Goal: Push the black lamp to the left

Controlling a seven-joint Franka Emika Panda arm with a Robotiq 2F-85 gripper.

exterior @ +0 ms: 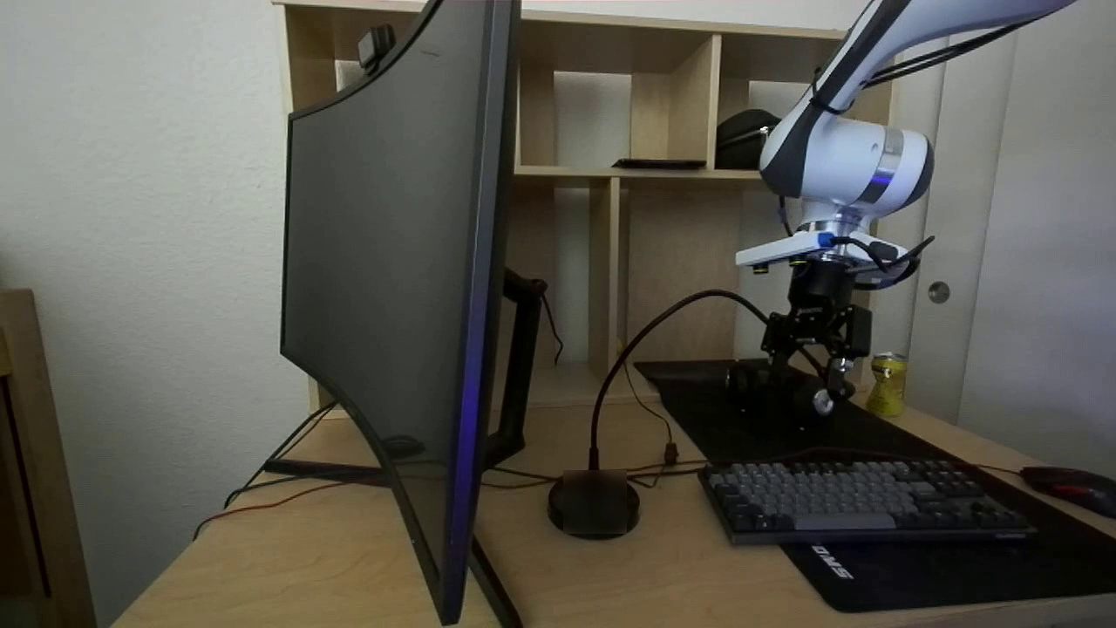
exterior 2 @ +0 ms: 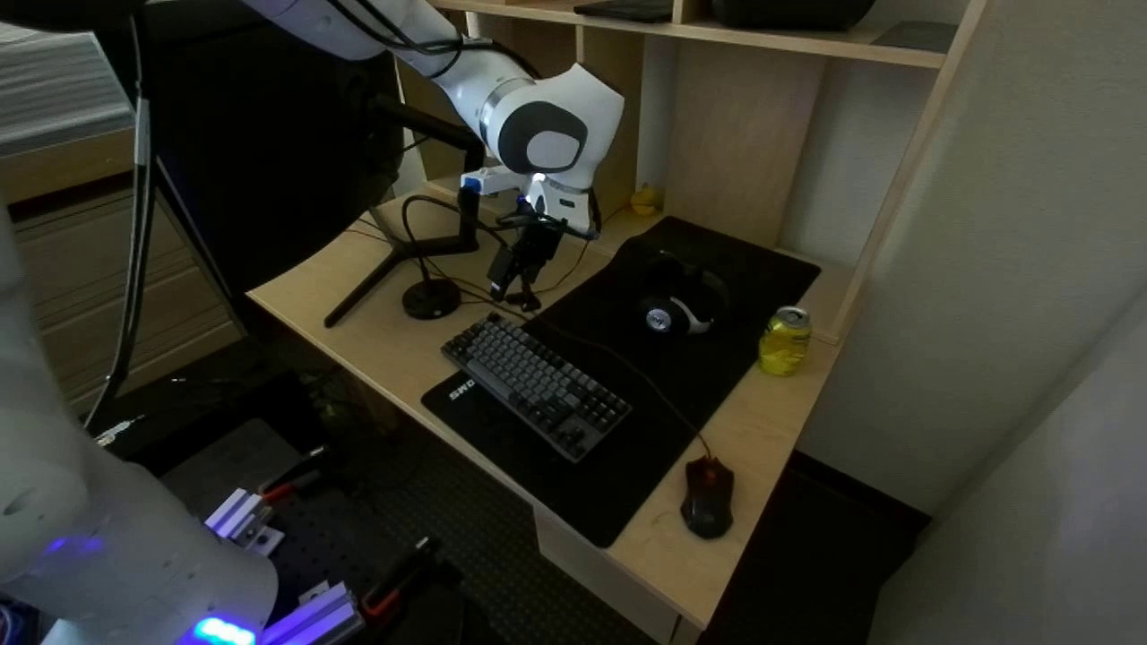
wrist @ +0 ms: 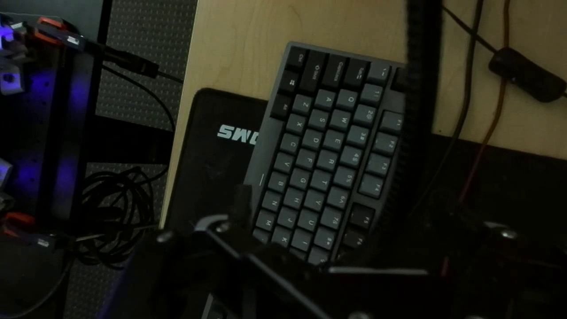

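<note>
The black gooseneck lamp (exterior: pixel 594 459) stands upright on the table (exterior: pixel 288 567), its neck arching toward 2 o'clock to the tool (exterior: pixel 809 362) in an exterior view. Seen so, the disc base (exterior: pixel 594 515) lies at 8 o'clock from the tool, whose fingers look spread apart; whether they touch the neck I cannot tell. Pushing left would, I judge, run toward 9 o'clock and the curved monitor (exterior: pixel 392 244). In an exterior view the stand leg (exterior 2: pixel 367 286) lies at 9 o'clock from the base, limiting the slide; the table's front edge passes at 7, the keyboard (exterior 2: pixel 538 387) sits at 4.
</note>
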